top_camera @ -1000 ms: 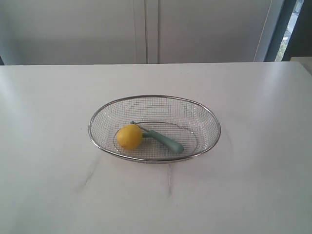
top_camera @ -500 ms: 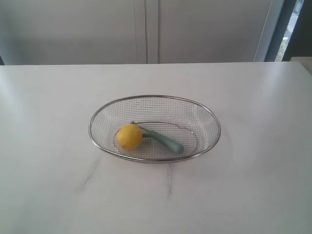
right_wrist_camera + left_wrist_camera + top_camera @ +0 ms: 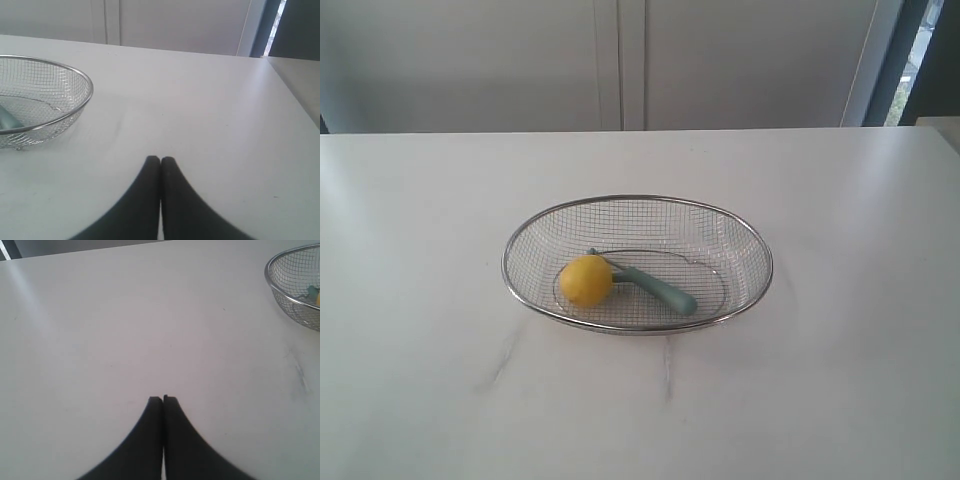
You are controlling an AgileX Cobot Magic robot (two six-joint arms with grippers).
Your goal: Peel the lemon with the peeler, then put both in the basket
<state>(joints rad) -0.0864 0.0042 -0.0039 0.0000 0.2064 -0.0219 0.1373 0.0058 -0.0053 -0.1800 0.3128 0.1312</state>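
The yellow lemon (image 3: 586, 280) lies inside the silver wire basket (image 3: 638, 203) in the middle of the white table. The teal-handled peeler (image 3: 658, 289) rests beside it in the basket, its head against the lemon. Neither gripper shows in the exterior view. My left gripper (image 3: 163, 399) is shut and empty above bare table, with the basket (image 3: 280, 290) off to one side. My right gripper (image 3: 160, 160) is shut and empty too, apart from the basket (image 3: 75, 112), where a bit of the peeler handle (image 3: 7, 120) shows.
The white table (image 3: 820, 400) spreads wide on all sides of the basket. Pale cabinet doors (image 3: 620, 60) stand behind its far edge. A dark window strip (image 3: 920, 60) is at the back right.
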